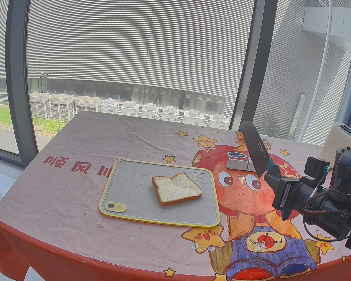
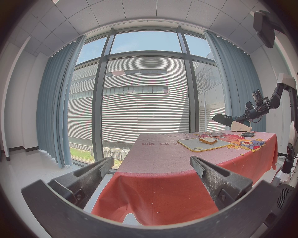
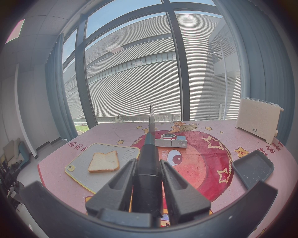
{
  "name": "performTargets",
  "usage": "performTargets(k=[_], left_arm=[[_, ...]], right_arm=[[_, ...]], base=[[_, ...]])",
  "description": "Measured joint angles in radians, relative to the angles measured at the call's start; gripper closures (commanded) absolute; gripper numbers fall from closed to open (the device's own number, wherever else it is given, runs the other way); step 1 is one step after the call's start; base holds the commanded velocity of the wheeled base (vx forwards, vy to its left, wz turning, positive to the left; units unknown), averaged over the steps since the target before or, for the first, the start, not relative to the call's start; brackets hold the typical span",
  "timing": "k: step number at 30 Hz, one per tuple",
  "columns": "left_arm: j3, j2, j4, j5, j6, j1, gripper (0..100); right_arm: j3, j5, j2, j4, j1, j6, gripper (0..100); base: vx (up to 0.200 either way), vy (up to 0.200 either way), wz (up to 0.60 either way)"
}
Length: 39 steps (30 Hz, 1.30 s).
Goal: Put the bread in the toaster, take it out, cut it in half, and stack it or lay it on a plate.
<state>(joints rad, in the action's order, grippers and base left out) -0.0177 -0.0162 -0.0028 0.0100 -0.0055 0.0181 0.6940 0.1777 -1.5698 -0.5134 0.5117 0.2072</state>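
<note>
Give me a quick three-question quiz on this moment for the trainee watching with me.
1. True or false: the bread slice lies flat on the cutting board.
2. What does the right end effector hold? A) a knife B) a spoon C) nothing
3. Fill in: the left end effector, held low off the table's near edge, is ____ (open or shut).

Key: 1 true; 2 A; 3 open.
</note>
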Motion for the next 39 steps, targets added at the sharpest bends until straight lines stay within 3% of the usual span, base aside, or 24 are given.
performTargets(k=[39], left_arm=[[0.000,0.000,0.000,0.000,0.000,0.000,0]], right_arm=[[-0.035,-0.001,0.011,-0.003,0.101,0.000,100]], base=[[0.000,0.000,0.00]])
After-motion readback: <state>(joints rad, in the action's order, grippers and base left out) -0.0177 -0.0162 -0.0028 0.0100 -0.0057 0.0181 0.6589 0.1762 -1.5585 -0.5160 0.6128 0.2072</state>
